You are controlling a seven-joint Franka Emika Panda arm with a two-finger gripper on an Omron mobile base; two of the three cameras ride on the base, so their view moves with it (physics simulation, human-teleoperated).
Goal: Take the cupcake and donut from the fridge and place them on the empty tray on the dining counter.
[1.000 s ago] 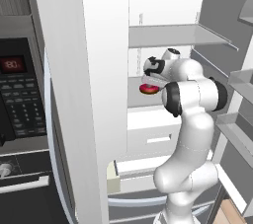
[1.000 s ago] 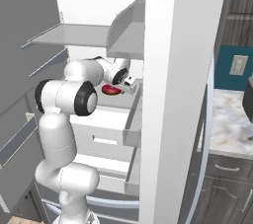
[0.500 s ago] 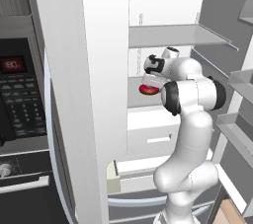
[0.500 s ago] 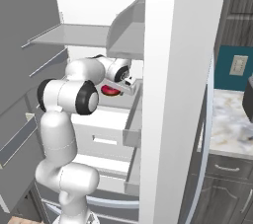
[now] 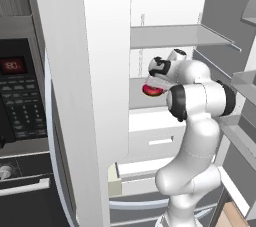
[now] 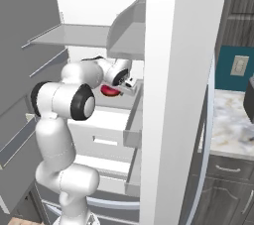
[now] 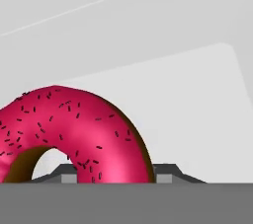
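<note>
At my far left in the left base view stands the black wall oven [image 5: 20, 96], then the open fridge [image 5: 85, 71] door, and past it my gripper [image 5: 151, 82] reaches onto the middle shelf [image 5: 137, 91], right over the donut [image 5: 151, 90]. From the right base view I see the same thing mirrored: my arm on the left, my gripper [image 6: 124, 86] at the donut [image 6: 110, 90], then the other fridge door, and a strip of marble counter [image 6: 230, 120] at the far right.

In the hand view the donut [image 7: 74, 134] sits low and left, its pink sprinkled glaze bulging up between my fingertips [image 7: 165, 171], one on each side of the ring's right half. My jaws look drawn in against it, so I judge I am gripping the donut, though the contact itself is hidden behind the glaze.

To do this step well, I should keep the squeeze steady and gentle, lift straight up off the shelf before pulling back, and draw out level so I clear the shelf above and the door bins
</note>
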